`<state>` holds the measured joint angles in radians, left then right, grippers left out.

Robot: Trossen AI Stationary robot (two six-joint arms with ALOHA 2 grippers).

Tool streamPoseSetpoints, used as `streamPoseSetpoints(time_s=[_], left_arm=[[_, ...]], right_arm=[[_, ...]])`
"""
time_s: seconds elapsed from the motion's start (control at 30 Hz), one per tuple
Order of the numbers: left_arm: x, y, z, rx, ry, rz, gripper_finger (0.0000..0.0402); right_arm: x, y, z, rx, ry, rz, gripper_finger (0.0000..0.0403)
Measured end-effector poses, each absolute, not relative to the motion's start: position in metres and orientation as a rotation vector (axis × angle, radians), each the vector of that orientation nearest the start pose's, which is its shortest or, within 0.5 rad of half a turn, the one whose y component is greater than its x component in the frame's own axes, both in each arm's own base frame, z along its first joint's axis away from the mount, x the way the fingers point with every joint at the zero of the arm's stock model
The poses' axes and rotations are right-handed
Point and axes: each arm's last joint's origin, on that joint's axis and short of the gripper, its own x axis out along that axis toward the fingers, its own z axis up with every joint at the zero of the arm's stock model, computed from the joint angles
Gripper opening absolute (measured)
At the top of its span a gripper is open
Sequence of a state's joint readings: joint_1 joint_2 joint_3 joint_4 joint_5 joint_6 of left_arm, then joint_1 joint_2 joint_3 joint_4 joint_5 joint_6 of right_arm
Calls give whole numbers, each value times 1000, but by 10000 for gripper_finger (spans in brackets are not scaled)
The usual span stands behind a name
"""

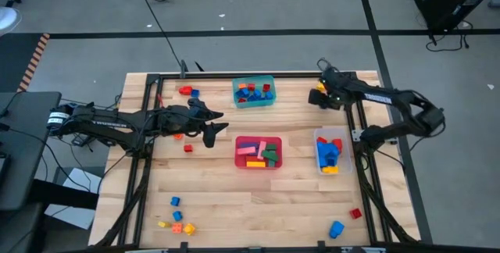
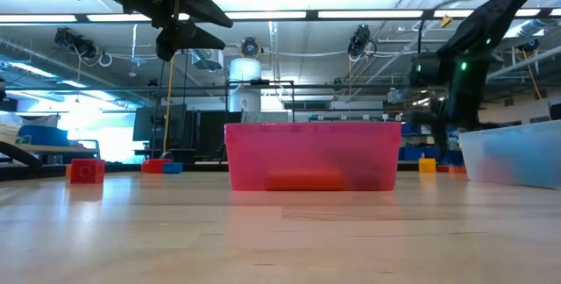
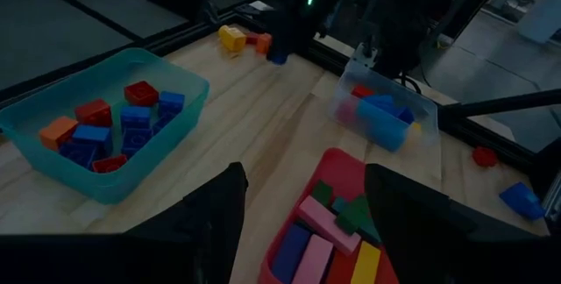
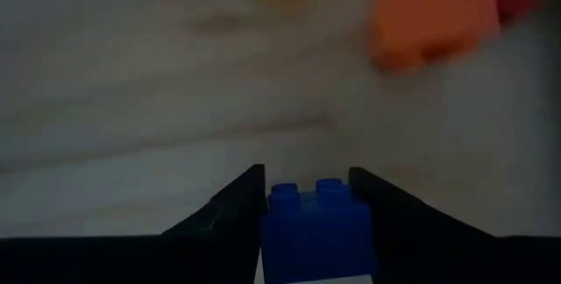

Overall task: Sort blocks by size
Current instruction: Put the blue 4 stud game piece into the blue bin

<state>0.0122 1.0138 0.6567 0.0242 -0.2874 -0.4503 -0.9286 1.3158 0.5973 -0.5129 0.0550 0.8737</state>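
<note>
The left tool (image 1: pixel 212 132) is hovering unclenched and empty at ten o'clock of the red plastic tub (image 1: pixel 258 152), probably waiting. At one o'clock on the wooden table (image 1: pixel 234 198), the right tool (image 4: pixel 305 198) is clamping a small blue studded plastic brick (image 4: pixel 316 230), likely for sorting. Both wrist views are showing that brick; from above it is hidden.
</note>
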Motion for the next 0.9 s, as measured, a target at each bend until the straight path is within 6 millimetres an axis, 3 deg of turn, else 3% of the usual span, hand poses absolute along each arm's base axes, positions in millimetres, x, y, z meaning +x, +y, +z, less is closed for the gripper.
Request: streamPoseSetpoints(time_s=[0.23, 0.53, 0.73, 0.9], left_arm=[[221, 11, 267, -396, 257, 370, 241], [221, 12, 267, -394, 254, 383, 241], [221, 12, 268, -390, 246, 382, 241], [221, 12, 268, -393, 246, 383, 241]], right_arm=[[133, -155, 198, 1157, 454, -1138, 167], [178, -142, 260, 970, -54, -751, 165], [221, -145, 292, 839, 14, -679, 164], [268, -162, 308, 758, 201, -684, 164]])
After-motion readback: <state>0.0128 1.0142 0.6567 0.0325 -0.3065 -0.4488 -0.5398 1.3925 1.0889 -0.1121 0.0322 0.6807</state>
